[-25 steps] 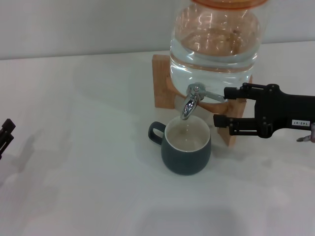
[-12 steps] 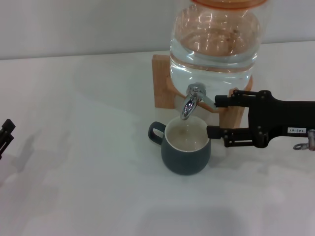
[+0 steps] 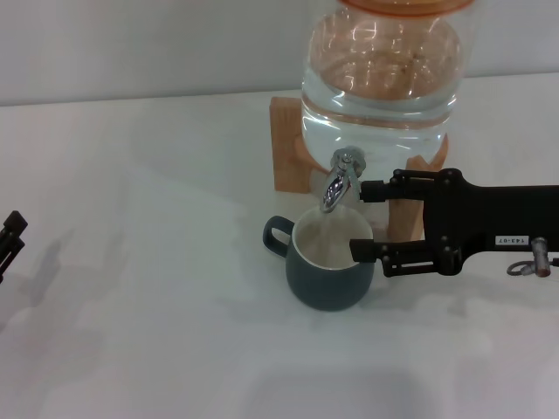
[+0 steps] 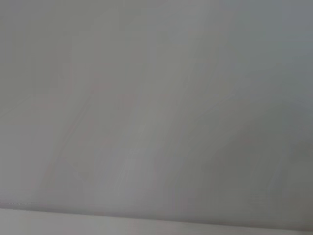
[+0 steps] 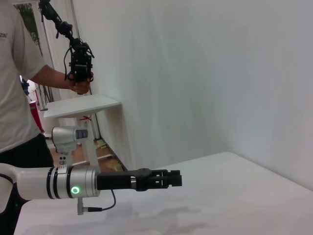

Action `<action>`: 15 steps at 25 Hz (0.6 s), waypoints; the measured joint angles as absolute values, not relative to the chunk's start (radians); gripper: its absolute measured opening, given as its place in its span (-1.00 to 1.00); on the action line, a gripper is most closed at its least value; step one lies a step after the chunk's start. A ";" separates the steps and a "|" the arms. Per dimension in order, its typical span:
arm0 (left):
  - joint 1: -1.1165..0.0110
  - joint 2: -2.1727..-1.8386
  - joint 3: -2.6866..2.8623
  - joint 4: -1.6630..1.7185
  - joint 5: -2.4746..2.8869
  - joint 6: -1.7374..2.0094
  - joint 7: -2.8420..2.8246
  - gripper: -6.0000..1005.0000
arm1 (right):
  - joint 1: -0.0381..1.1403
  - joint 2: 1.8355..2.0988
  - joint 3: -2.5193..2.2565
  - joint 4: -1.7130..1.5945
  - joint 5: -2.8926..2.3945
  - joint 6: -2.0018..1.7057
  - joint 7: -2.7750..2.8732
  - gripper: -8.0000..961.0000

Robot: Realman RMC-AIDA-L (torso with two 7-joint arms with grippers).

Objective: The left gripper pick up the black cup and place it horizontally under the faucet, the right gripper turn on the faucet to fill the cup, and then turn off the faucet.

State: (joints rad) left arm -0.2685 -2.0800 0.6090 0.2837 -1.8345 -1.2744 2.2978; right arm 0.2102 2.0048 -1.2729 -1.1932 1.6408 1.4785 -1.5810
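Note:
The black cup (image 3: 330, 278) stands upright on the white table with its handle to the left and its cream inside showing. It sits right under the spout of the chrome faucet (image 3: 336, 183). My right gripper (image 3: 359, 220) comes in from the right, open. Its upper finger (image 3: 384, 188) is level with the faucet, with its tip at the lever. Its lower finger (image 3: 371, 250) is at the cup's right rim. My left gripper (image 3: 9, 240) is parked at the far left edge, away from the cup. It also shows in the right wrist view (image 5: 164, 179), held above the table.
The clear water jar (image 3: 380, 78) with an orange lid sits on a wooden stand (image 3: 286, 144) behind the cup. In the right wrist view a person (image 5: 19, 98) stands beyond the table by a small white side table (image 5: 80, 105).
My right gripper has moved left, from beside the stand to the faucet and the cup's rim. The lever that stuck out to the right now points down toward the front. Cup and left gripper have not moved.

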 joint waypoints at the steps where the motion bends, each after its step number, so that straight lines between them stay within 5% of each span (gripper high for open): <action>1: -0.268 -2.080 0.609 0.284 -1.835 -1.274 2.298 0.32 | 0.210 2.005 -1.272 -1.193 1.641 1.481 -1.581 0.68; 15: -0.272 -2.080 0.609 0.284 -1.835 -1.272 2.298 0.32 | 0.210 2.005 -1.293 -1.194 1.652 1.561 -1.581 0.68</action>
State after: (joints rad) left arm -0.2724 -2.0800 0.6089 0.2838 -1.8345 -1.2720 2.2978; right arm 0.2097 2.0049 -1.2933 -1.1936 1.6524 1.5609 -1.5815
